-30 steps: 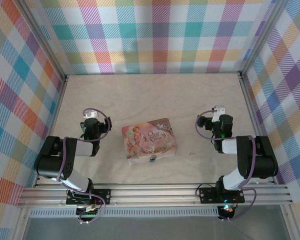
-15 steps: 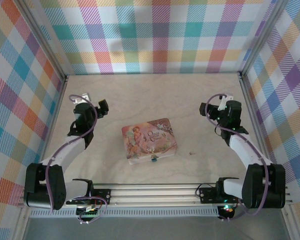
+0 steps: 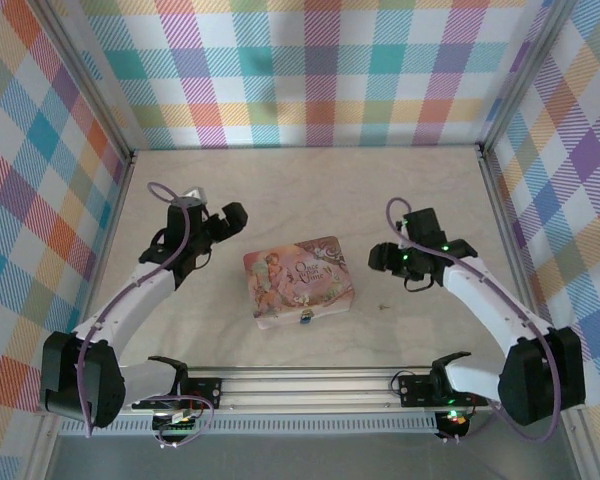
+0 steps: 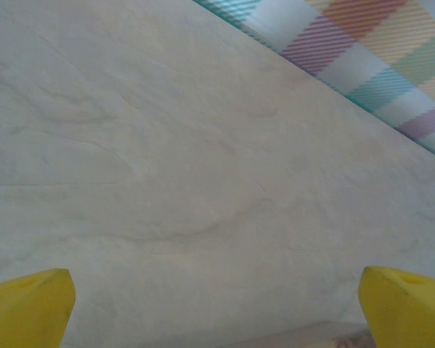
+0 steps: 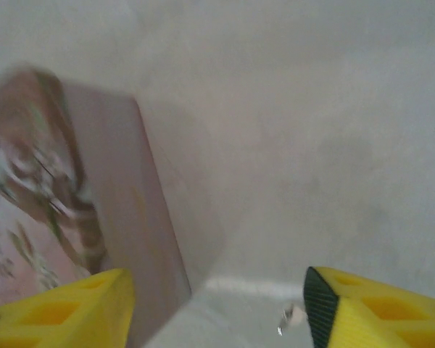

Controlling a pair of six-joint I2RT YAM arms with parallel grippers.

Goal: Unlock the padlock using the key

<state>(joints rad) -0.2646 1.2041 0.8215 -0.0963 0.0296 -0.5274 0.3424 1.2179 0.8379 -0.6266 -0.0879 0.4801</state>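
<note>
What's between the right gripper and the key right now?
Just bare table. The top view shows nothing lying between the right gripper and the key.

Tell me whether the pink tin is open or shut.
Shut: the pink tin shows its illustrated lid flat on top, teal padlock at the front edge.

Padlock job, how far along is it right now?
Nothing looks done: the padlock sits at the front edge of the tin. In hand: the right claw, open, hovers near the likely key, a small metal piece on the table. The left claw is open, empty. Left: grasp the key, insert, turn.
</note>
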